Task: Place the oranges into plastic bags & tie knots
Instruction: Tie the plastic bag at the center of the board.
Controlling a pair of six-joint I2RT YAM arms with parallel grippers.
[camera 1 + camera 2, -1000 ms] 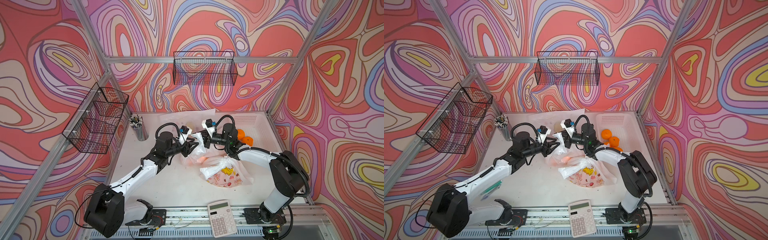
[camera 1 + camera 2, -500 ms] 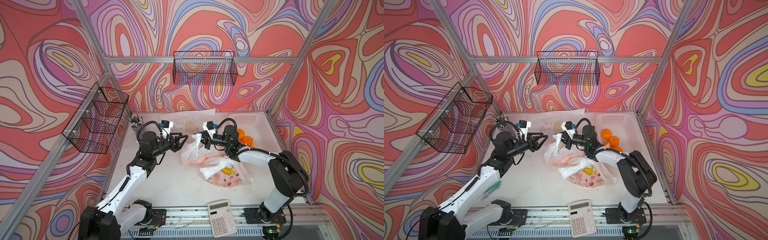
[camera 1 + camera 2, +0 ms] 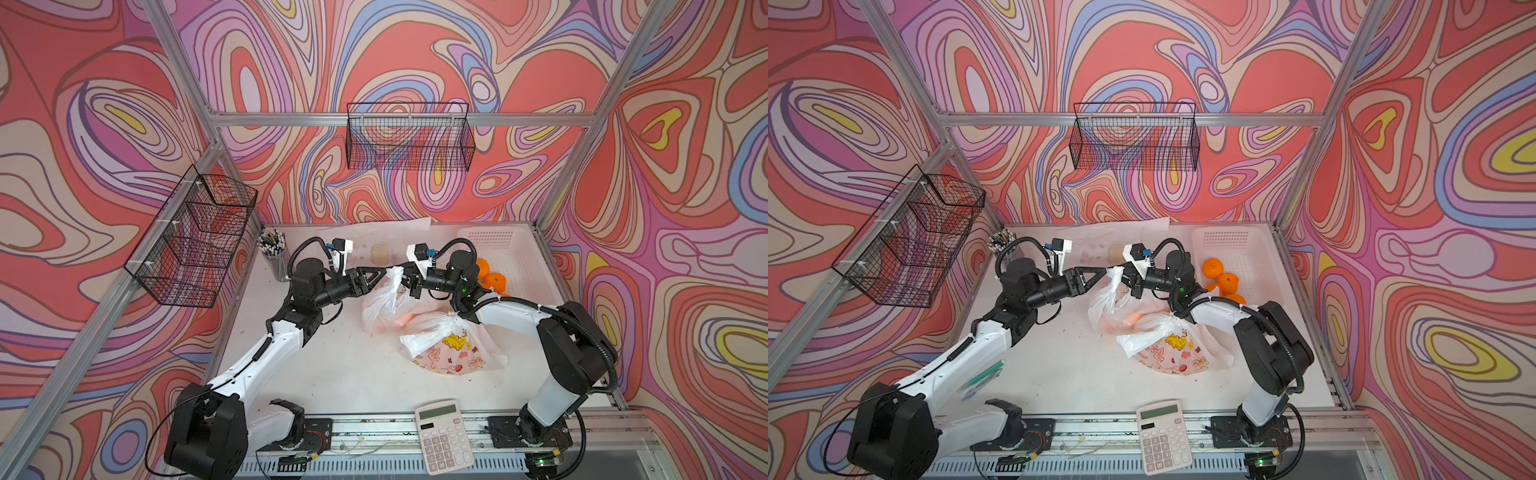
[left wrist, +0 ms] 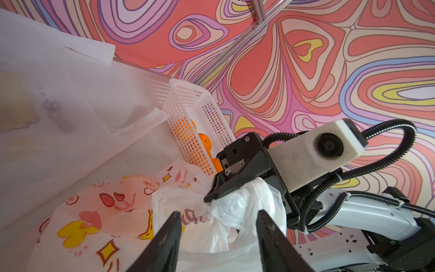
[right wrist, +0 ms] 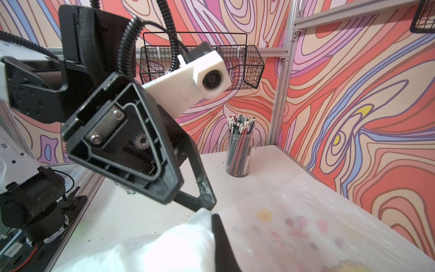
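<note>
My right gripper (image 3: pixel 400 275) is shut on the bunched handles of a white plastic bag (image 3: pixel 382 305), which hangs to the table with an orange (image 3: pixel 405 320) showing through it. My left gripper (image 3: pixel 384 274) is open at the same bunch, and in the left wrist view its jaws (image 4: pixel 219 213) stand apart with loose bag plastic (image 4: pixel 235 205) between them. A printed bag (image 3: pixel 449 349) lies beside it, its neck twisted into a knot (image 3: pixel 448 321). Loose oranges (image 3: pixel 492 280) sit in the white basket (image 3: pixel 511 249). In the right wrist view white plastic hides one finger of my right gripper (image 5: pixel 207 214).
Flat spare bags (image 3: pixel 374 237) lie at the back of the table. A pencil cup (image 3: pixel 274 253) stands at the back left and a calculator (image 3: pixel 442 436) lies on the front rail. Black wire baskets (image 3: pixel 195 241) (image 3: pixel 409 137) hang on the walls.
My left gripper pulled away to the left from the bag, then came back to its top with wider jaws. My right gripper has kept its hold on the handles.
</note>
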